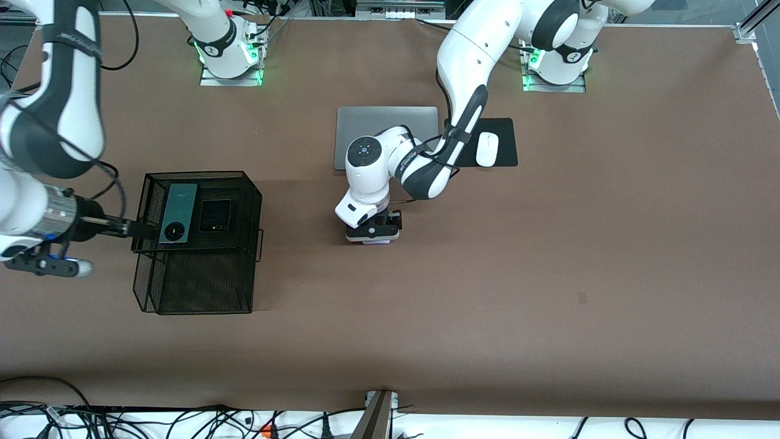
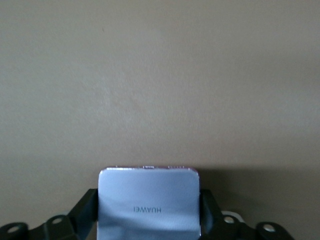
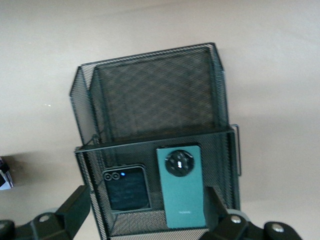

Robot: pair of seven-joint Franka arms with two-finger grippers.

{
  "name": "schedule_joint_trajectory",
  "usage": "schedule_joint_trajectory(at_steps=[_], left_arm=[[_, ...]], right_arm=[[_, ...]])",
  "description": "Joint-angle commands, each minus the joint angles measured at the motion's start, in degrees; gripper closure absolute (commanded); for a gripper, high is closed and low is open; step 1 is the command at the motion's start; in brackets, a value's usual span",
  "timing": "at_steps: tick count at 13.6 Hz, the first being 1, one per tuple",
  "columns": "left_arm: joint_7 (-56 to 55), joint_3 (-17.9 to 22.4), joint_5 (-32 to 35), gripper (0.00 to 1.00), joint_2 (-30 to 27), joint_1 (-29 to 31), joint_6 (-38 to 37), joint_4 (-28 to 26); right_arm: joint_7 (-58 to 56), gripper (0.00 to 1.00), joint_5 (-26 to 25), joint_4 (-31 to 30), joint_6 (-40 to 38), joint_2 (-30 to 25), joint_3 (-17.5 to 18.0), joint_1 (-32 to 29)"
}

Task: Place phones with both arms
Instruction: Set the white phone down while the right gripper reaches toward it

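Observation:
The pale-lilac phone (image 1: 378, 242) lies at the table's middle, and my left gripper (image 1: 373, 234) is down on it. In the left wrist view my fingers (image 2: 86, 212) are opening at both side edges of the lilac phone (image 2: 148, 200). The dark-green phone (image 1: 178, 213) and the black square phone (image 1: 215, 215) lie side by side on the upper tier of a black mesh rack (image 1: 201, 286). My right gripper (image 1: 135, 230) is open at the rack's edge, at the right arm's end. In the right wrist view (image 3: 145, 220) it is spread around the tier, empty, with the green phone (image 3: 181, 186) and the black phone (image 3: 126, 187) between.
A grey closed laptop (image 1: 365, 125) lies farther from the front camera than the lilac phone. Beside it, toward the left arm's base, a white mouse (image 1: 487, 149) sits on a black pad (image 1: 504, 131). The mesh rack has a lower open bin (image 3: 155, 95).

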Motion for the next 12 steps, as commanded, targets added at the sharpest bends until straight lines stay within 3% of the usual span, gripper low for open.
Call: schedule_joint_trajectory(at_steps=[1,5,9,12], left_arm=[[-0.2,1.4,0.5,0.0,0.0,0.7,-2.0,4.3],[1.7,0.5,-0.4,0.0,-7.3,7.8,-9.7,4.4],[15.5,-0.1,-3.8,0.0,-18.9,18.5,-27.0,2.7],[26.2,0.3,-3.4,0.0,-28.2,26.0,-33.2,-3.7]], right_arm=[[-0.7,0.0,0.8,-0.1,2.0,0.2,0.1,1.1],[0.6,0.0,0.9,-1.7,6.2,0.8,0.1,6.2],[8.2,0.0,0.9,-1.8,7.7,2.8,0.1,12.7],[11.9,0.0,1.4,-1.8,9.9,4.1,0.2,17.3]])
